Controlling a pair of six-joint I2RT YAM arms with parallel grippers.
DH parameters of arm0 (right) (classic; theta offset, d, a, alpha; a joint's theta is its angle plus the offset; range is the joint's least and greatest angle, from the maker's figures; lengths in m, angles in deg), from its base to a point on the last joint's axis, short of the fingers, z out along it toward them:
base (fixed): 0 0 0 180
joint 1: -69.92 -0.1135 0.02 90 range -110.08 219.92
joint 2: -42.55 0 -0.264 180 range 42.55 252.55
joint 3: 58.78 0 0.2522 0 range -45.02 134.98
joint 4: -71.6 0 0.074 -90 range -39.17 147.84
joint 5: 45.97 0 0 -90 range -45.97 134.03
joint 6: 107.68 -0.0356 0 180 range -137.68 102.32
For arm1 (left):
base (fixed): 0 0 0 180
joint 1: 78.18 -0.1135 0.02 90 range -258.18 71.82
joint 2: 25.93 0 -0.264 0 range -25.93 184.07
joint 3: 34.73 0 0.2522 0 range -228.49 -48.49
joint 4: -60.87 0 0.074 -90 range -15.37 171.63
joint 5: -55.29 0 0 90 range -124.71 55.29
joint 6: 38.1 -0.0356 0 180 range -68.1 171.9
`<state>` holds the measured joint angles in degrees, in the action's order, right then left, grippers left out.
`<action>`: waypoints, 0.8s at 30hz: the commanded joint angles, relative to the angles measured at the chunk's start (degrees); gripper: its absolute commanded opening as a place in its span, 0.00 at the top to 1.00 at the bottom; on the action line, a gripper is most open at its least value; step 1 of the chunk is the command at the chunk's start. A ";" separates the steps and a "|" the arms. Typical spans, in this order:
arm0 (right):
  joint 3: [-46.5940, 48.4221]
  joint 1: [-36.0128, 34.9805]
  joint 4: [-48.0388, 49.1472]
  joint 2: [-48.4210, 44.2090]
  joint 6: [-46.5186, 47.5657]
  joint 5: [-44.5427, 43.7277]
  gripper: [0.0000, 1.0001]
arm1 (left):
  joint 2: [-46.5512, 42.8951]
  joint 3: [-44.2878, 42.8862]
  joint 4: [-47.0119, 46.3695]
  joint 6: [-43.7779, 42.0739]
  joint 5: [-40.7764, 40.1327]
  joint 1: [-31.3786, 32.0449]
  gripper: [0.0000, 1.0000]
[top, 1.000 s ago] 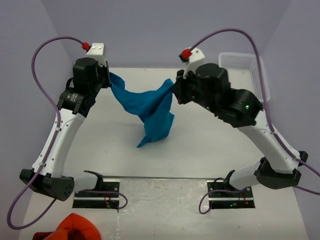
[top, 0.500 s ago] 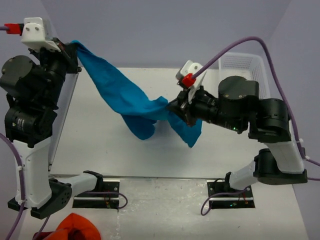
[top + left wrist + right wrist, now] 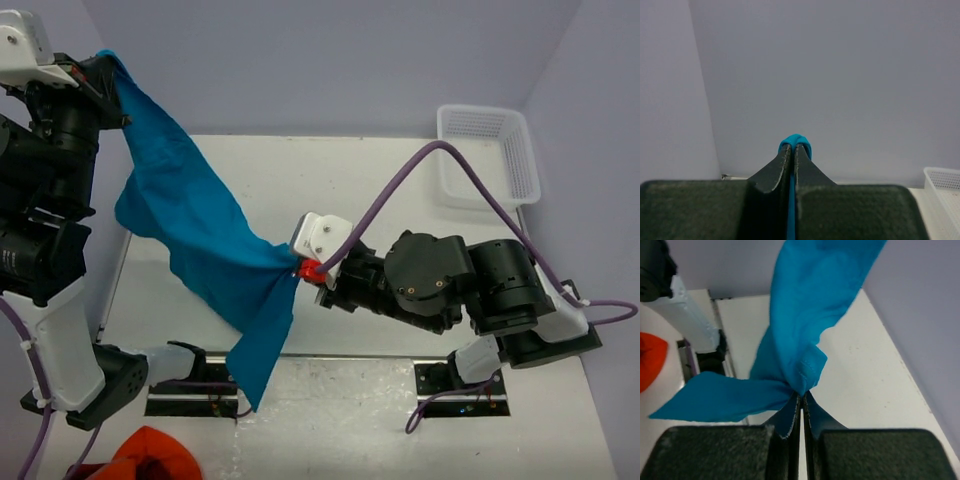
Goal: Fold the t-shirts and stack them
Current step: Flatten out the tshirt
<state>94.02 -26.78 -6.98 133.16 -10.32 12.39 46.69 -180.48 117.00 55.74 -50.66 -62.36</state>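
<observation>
Fabric reads soft, light and limp: we find the t-shirt (image 3: 190, 230) sagging between left end effector (image 3: 794, 150) and right end effector (image 3: 801, 402), both clamped on its edges.

I have the t-shirt (image 3: 190, 225) strung between my two grippers. One end is pinched in the left gripper (image 3: 103, 72), raised high at the far left. Another part is pinched in the right gripper (image 3: 298, 268), over the near middle of the desk (image 3: 400, 190). A tail drops from there toward the left arm's base. The basket (image 3: 485, 150) sits on the desk's far right corner. A bunched cloth (image 3: 150, 455) lies nearest me, at the left.
</observation>
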 commanded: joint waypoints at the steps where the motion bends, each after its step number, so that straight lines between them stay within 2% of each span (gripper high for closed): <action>1: -2.98 1.42 7.16 -4.30 4.25 -12.29 1.00 | 4.01 -2.66 -3.08 -2.43 2.12 -0.43 1.00; 4: -7.36 8.26 8.04 -5.26 2.93 -16.33 1.00 | 8.50 -0.92 -5.10 -1.29 3.29 -0.35 1.00; 7: -11.76 7.33 11.28 -7.72 4.50 -13.81 1.00 | 9.38 -0.46 -7.48 -0.93 3.72 -0.43 1.00; 10: -9.15 6.27 9.46 -6.50 5.48 -12.93 1.00 | 8.68 -4.24 -6.07 -1.90 2.24 -0.43 1.00; 13: -6.68 5.04 10.57 -5.62 7.67 -7.48 1.00 | 3.25 -2.32 -7.03 -3.22 -0.49 -0.43 1.00; 16: -3.11 1.97 11.56 -3.52 10.12 -8.61 1.00 | -3.08 -0.39 -7.56 -3.57 -1.54 -0.43 1.00; 20: 2.10 -3.21 12.95 1.23 15.83 -13.18 1.00 | -8.98 0.32 -8.00 -5.42 -2.69 -0.17 1.00; 24: 1.67 -8.40 22.51 1.41 23.48 -18.88 1.00 | -13.37 0.59 -8.35 -5.42 -2.86 0.53 1.00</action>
<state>93.91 -32.25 6.46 134.40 4.98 -0.75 34.08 -179.93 111.43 52.61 -52.17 -62.23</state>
